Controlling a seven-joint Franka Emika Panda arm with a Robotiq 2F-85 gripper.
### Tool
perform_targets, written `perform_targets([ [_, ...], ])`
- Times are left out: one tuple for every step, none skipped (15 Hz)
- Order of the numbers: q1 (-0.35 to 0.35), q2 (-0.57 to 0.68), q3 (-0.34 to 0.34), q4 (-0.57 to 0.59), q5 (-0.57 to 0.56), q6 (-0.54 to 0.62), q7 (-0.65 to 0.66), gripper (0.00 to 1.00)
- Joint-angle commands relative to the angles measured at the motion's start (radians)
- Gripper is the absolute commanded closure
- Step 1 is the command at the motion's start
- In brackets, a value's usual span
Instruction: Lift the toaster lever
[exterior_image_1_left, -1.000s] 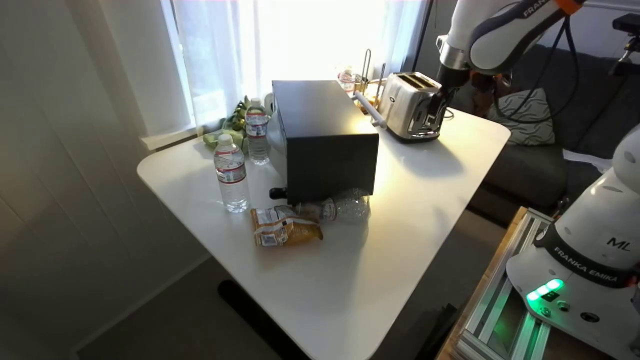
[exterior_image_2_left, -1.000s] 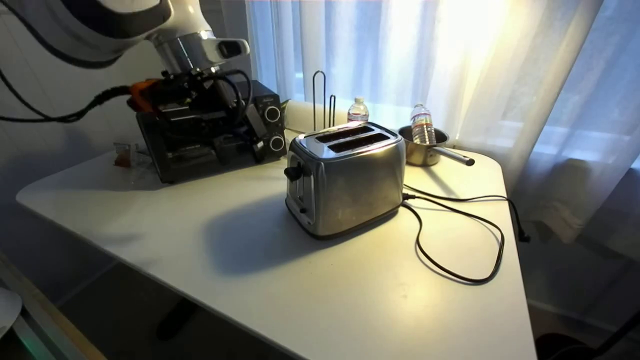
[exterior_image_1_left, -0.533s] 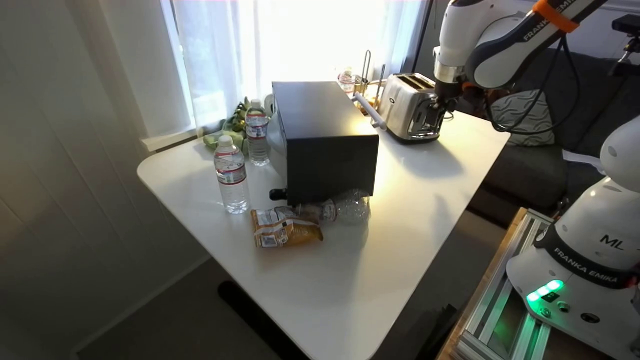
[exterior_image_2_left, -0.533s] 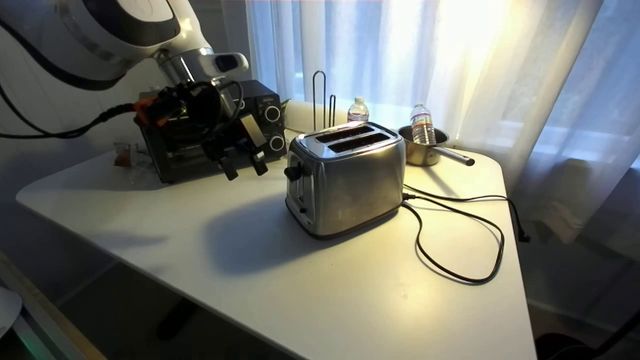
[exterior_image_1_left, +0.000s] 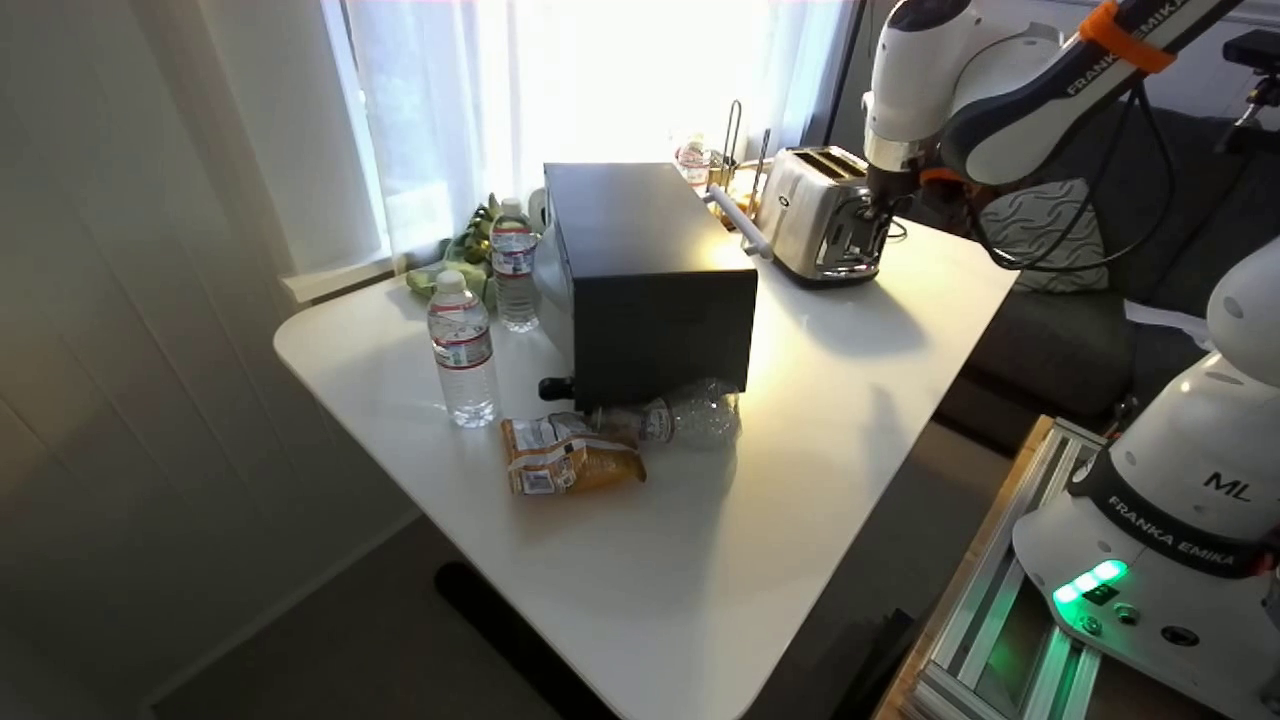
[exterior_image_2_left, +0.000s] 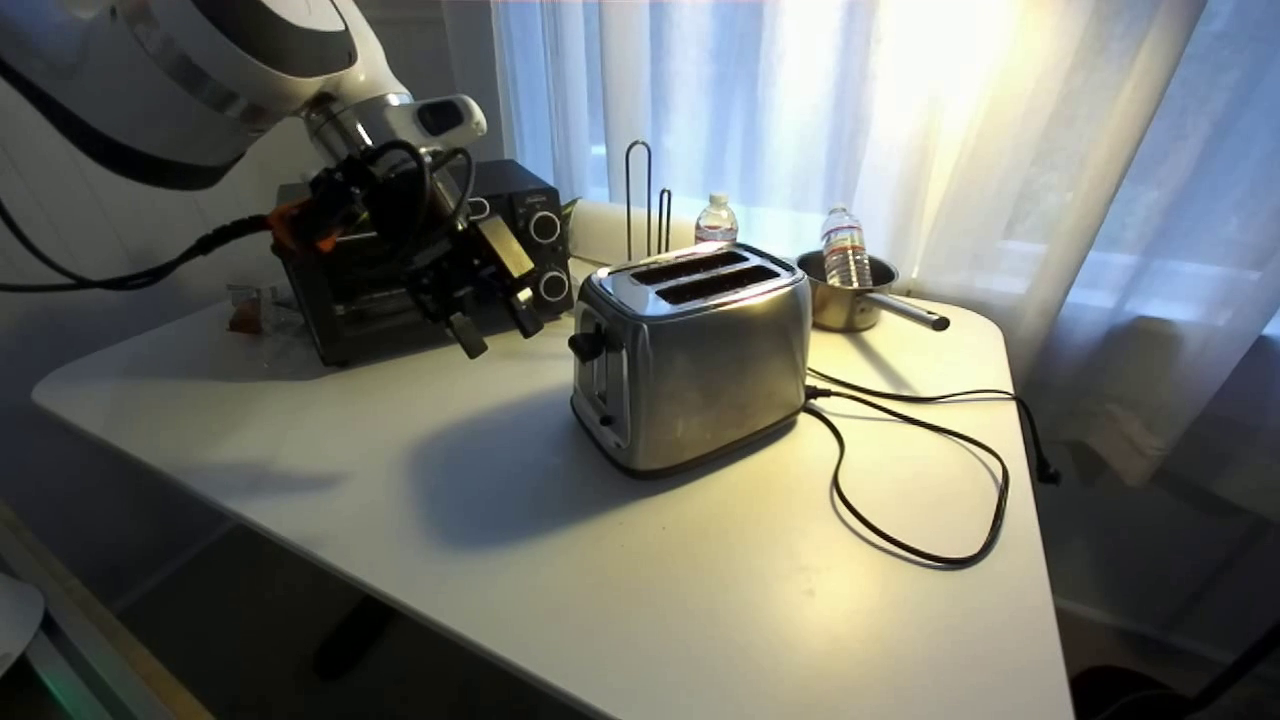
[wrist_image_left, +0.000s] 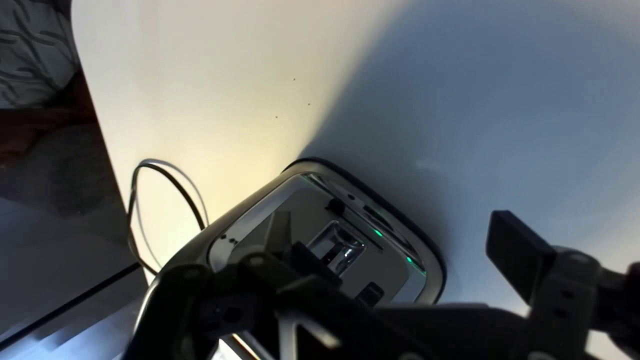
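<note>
The silver toaster stands upright on the white table; it also shows in an exterior view. Its black lever sits high in the slot on the end face toward my gripper. My gripper is open and empty, in the air left of the lever and apart from it. In the wrist view, the fingertips of the gripper are wide apart. One finger overlaps the toaster's dark end panel, and the other is over the table. A black block that looks like the lever is partly covered by the near finger.
A black toaster oven stands behind my gripper. A pot with a bottle in it is behind the toaster. The black cord loops on the table. Bottles and an orange snack bag lie beyond the oven.
My gripper has tilted, its fingers now pointing toward the table and toaster. Over the last half second it has shifted slightly toward the toaster. The toaster and lever have not moved.
</note>
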Motion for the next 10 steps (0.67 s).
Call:
perform_targets([
  [0.068, 0.028, -0.024, 0.018, -0.221, -0.089, 0.249, 0.0],
  [0.086, 0.038, -0.027, 0.021, -0.277, -0.111, 0.305, 0.25],
  [0.105, 0.047, -0.029, 0.021, -0.32, -0.135, 0.348, 0.26],
  [0.124, 0.058, -0.031, 0.025, -0.369, -0.159, 0.397, 0.34],
  [0.143, 0.072, -0.034, 0.029, -0.394, -0.184, 0.43, 0.41],
  [0.16, 0.086, -0.036, 0.034, -0.417, -0.212, 0.461, 0.49],
  [0.174, 0.106, -0.039, 0.042, -0.43, -0.233, 0.478, 0.55],
  [0.187, 0.122, -0.041, 0.046, -0.447, -0.251, 0.494, 0.62],
  [0.202, 0.141, -0.038, 0.054, -0.477, -0.278, 0.509, 0.7],
  [0.215, 0.159, -0.037, 0.062, -0.488, -0.3, 0.517, 0.76],
])
